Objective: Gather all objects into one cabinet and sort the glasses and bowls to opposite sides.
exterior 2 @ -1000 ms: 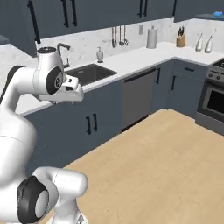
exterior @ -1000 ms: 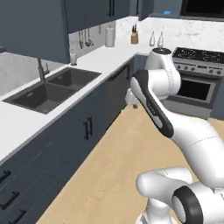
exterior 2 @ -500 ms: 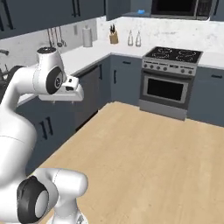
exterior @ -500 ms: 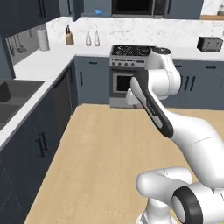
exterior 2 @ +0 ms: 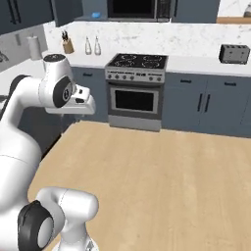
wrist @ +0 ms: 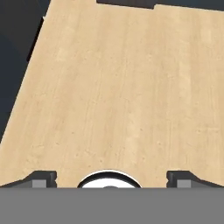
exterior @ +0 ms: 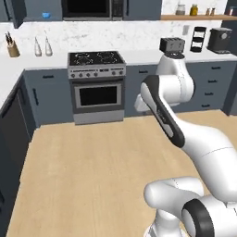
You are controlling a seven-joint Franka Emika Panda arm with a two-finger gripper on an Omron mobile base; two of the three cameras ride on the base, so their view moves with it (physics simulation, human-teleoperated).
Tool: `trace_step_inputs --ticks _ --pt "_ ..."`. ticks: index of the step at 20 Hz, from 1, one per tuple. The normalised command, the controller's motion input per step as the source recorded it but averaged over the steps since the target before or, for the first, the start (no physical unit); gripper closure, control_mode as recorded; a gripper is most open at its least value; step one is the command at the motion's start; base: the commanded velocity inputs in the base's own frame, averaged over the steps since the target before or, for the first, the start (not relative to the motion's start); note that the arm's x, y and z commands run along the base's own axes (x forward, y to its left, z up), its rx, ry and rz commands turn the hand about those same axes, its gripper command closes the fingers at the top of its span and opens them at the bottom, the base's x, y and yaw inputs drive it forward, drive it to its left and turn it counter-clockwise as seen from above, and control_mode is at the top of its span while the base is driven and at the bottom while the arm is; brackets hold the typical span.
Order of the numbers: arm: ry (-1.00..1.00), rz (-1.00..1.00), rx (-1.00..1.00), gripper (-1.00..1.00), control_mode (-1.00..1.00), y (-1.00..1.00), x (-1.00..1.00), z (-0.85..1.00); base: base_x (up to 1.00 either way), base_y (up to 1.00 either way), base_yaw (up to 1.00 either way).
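Note:
A small glossy blue bowl [exterior: 46, 15] sits high up, just left of the microwave, at the foot of the dark slate-blue wall cabinets [exterior: 41, 5]; the right base view shows the same blue bowl [exterior 2: 96, 14]. The glasses are out of view. My gripper [wrist: 111, 177] is open and holds nothing. It hangs over bare wooden floor, its two dark fingertips [wrist: 41, 177] far apart. My hand [exterior 2: 81, 100] is folded close to the arm, well short of the counters.
A stove [exterior: 97, 85] stands straight ahead, with a microwave [exterior: 88, 7] above it. On the counter are a knife block [exterior: 13, 48], two bottles [exterior: 41, 46], a toaster [exterior: 172, 45] and a coffee machine [exterior: 220, 39]. Light wooden floor [exterior 2: 162, 171] stretches in front.
The whole picture has swung from the sink counter round to the stove, so the base has turned. The arm keeps the same folded pose and the gripper stays open.

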Motion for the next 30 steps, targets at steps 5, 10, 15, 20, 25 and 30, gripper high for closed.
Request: trace_step_inputs --ticks 5,10,15,20,25,30 --pt "0.00 0.00 0.00 -1.00 1.00 0.00 0.00 0.00 1.00 0.00 -0.34" --pt "0.00 0.00 0.00 -1.00 1.00 0.00 0.00 0.00 0.81 0.30 -0.23" --pt "0.00 0.00 0.00 -1.00 1.00 0.00 0.00 0.00 0.60 0.93 -0.25" --pt "0.00 0.00 0.00 -1.00 1.00 0.00 0.00 0.00 0.46 1.00 -0.29" --pt "0.00 0.00 0.00 -1.00 1.00 0.00 0.00 0.00 0.35 1.00 -0.24" --pt "0.00 0.00 0.00 -1.00 1.00 0.00 0.00 0.00 0.16 1.00 -0.16"
